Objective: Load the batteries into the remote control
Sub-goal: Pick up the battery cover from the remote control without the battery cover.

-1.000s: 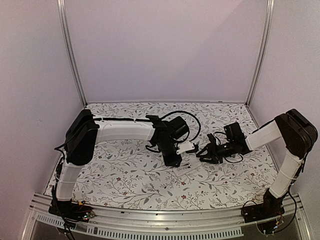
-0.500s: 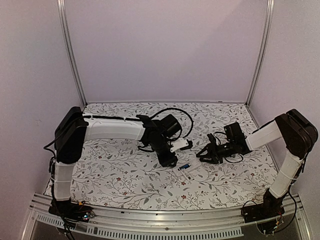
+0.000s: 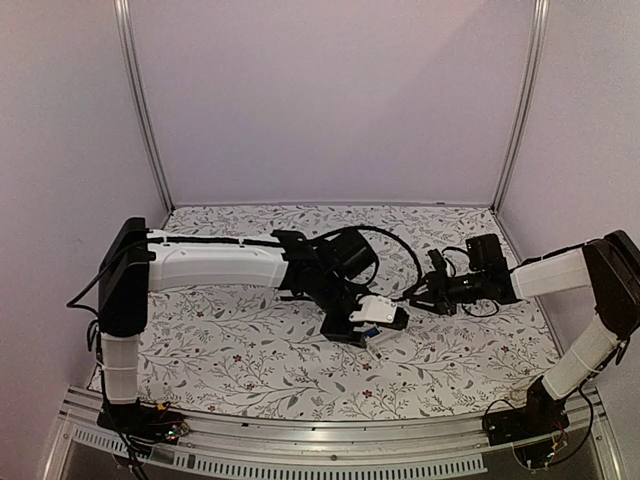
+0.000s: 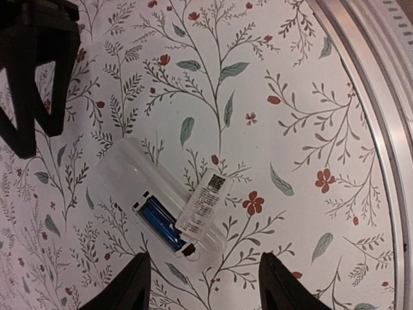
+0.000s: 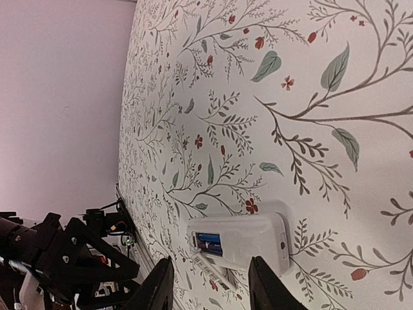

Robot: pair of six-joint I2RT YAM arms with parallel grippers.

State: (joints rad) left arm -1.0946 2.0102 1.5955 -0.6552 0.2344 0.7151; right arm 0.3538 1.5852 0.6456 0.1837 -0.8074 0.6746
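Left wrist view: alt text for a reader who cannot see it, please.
A white remote control lies bay-up on a floral tablecloth, with two blue batteries seated in its open bay. The left gripper hovers open over it.

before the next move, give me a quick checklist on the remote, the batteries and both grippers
1. Remote control lies flat on the table, back face up: ok.
2. Blue batteries sit inside the remote control: ok.
3. Both slots filled: ok.
4. Left gripper open, holding nothing, over the remote control: ok.
5. Right gripper open, holding nothing, apart from the remote control: ok.
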